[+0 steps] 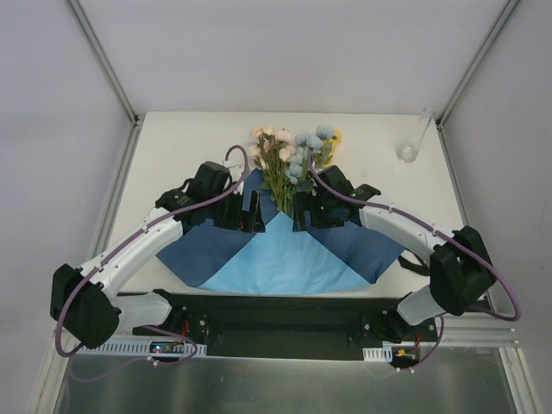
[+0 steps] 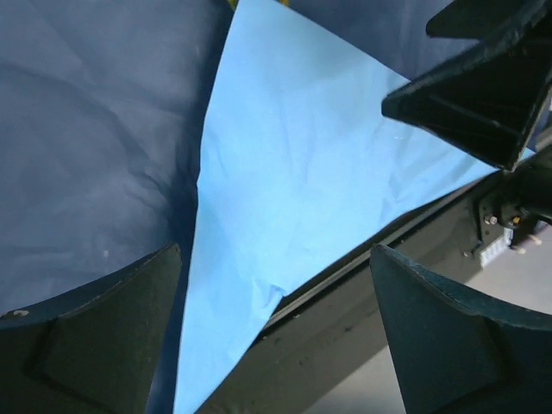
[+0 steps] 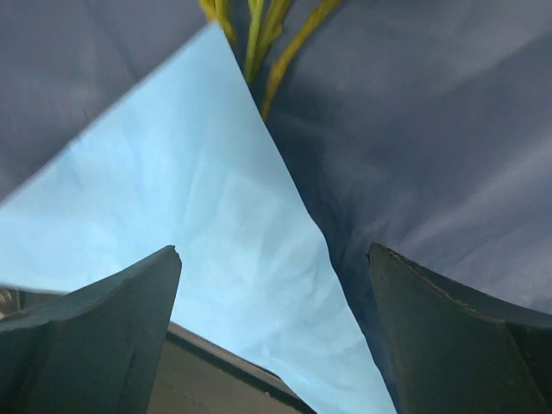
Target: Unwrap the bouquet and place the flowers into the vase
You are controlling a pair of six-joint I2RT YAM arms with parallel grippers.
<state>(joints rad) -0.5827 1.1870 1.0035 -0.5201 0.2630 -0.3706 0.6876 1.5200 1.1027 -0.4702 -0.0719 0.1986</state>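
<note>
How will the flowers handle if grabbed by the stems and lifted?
Probably light and floppy: the flowers sit on long thin green stems, so heads may droop or sway. Likely to splay or slip: no tie shows around them on the partly opened blue paper, and thin stems offer little to pinch. Possibly top-heavy for the slender vase.

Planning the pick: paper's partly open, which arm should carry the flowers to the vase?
Right, probably. Both grippers hang open beside the flowers, but the vase stands far right, nearer the right gripper; the left gripper would have to cross over.
</note>
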